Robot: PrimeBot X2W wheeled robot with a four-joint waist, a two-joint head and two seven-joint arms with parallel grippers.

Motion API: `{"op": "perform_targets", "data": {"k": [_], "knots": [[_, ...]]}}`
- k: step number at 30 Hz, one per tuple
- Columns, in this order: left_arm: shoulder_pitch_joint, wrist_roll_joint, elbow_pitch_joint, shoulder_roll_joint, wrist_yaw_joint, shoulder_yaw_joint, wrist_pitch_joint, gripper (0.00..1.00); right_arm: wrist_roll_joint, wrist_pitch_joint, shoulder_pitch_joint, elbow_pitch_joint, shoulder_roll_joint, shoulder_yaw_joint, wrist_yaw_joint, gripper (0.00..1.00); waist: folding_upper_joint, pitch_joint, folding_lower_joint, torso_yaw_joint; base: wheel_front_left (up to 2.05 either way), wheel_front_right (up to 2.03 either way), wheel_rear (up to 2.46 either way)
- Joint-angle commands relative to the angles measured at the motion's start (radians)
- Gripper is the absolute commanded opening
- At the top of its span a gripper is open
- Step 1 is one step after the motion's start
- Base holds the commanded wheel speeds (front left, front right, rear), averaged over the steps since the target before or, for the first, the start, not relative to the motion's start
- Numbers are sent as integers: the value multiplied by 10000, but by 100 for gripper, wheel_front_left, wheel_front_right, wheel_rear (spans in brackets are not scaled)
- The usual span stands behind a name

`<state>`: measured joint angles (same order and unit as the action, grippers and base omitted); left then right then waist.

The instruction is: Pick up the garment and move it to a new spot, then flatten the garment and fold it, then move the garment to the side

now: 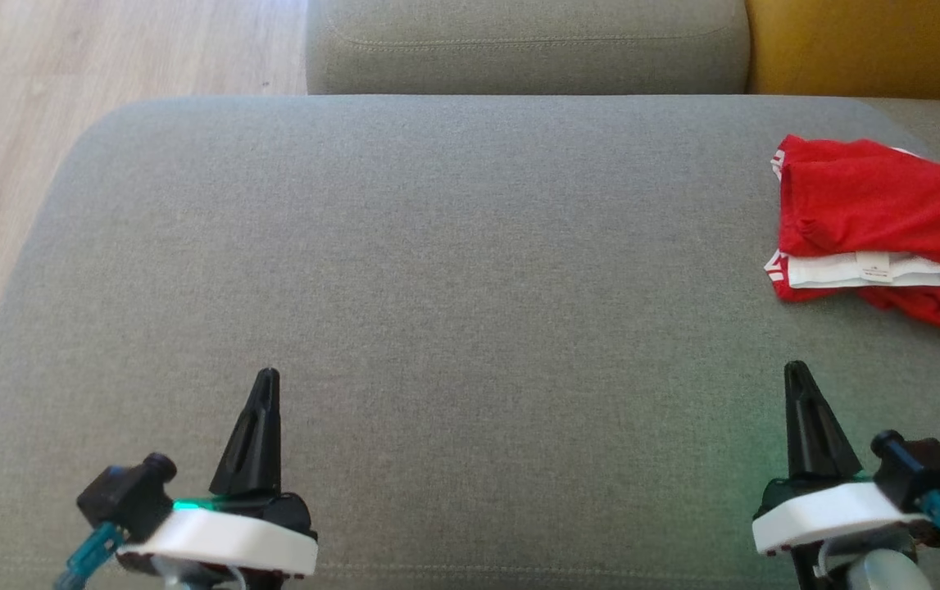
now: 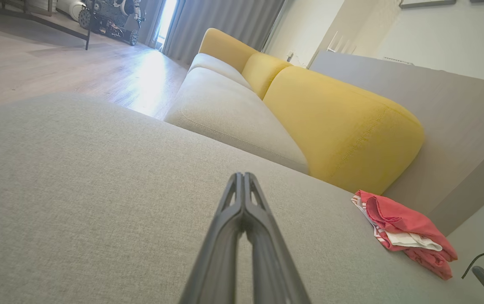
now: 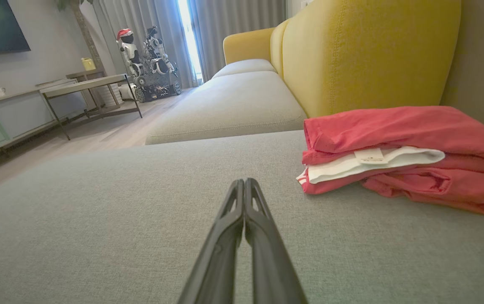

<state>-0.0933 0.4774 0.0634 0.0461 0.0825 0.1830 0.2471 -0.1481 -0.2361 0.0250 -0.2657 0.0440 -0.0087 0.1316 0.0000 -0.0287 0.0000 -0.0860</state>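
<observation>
Both left claw (image 1: pixel 267 375) and right claw (image 1: pixel 796 367) pressed together, empty; jersey (image 1: pixel 871 213) lies folded at 2 o'clock, as required.

Left end effector (image 1: pixel 266 375) and right end effector (image 1: pixel 795 368), both closed, empty.

Brightness: even daylight, all views well lit.
Source: window (image 3: pixel 187 38) between curtains (image 3: pixel 233 33), blown out white.
Glare: pale sheen on the floor (image 2: pixel 149 80) by that window.
Shadows: soft, thin under the garment (image 3: pixel 393 126).
Tint: green glow on the seat (image 1: pixel 752 447), head view lower right.
Focus: fingers (image 3: pixel 220 253) soft near the wrist views' bottom edge.
Distortion: wide-angle stretch at wrist-view edges; left wrist view tilted.
</observation>
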Motion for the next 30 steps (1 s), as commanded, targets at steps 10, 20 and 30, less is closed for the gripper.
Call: {"op": "perform_targets", "data": {"k": [10, 20, 30], "knots": [[546, 1137, -148, 107, 57, -209, -242, 0, -1392, 306, -468, 330, 33, -100, -1, 0, 0, 22, 0, 74, 0, 0, 0], [673, 2038, 37, 161, 96, -352, -453, 0, -2483, 557, -538, 319, 45, -166, -2, 0, 0, 41, 0, 138, 0, 0, 0], [805, 3027, 209, 210, 136, -527, -697, 0, -3694, 838, -615, 309, 56, -242, -3, 0, 0, 62, 0, 209, 0, 0, 0]]}}
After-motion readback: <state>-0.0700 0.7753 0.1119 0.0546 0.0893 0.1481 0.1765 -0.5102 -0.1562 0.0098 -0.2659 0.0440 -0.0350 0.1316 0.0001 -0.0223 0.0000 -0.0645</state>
